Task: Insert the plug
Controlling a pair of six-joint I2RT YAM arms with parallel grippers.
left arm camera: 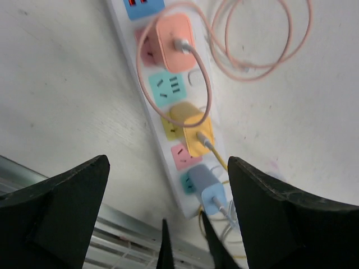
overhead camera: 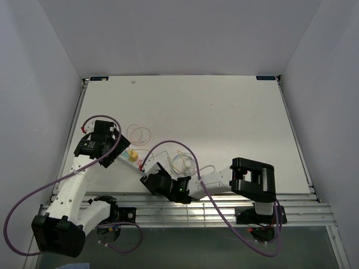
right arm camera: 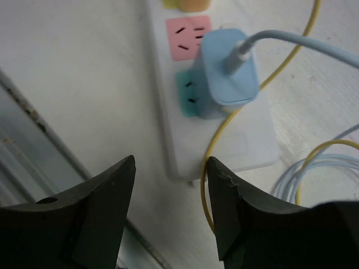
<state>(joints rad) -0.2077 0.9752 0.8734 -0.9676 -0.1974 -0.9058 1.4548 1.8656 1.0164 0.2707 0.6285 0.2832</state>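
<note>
Blue plug [right arm camera: 229, 70] looks seated in the end socket of the power strip [right arm camera: 247, 145], upper centre of right-wrist view.
Right gripper [right arm camera: 171, 165] jaws apart, empty, just below it; left gripper [left arm camera: 168, 165] likewise. Next, prob.: confirm fully home, back off w/o snagging yellow cable [right arm camera: 216, 134].

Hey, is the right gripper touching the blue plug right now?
Apart. The right wrist view shows the open right gripper short of the blue plug, with bare white power strip visible between its fingertips and the plug.
</note>
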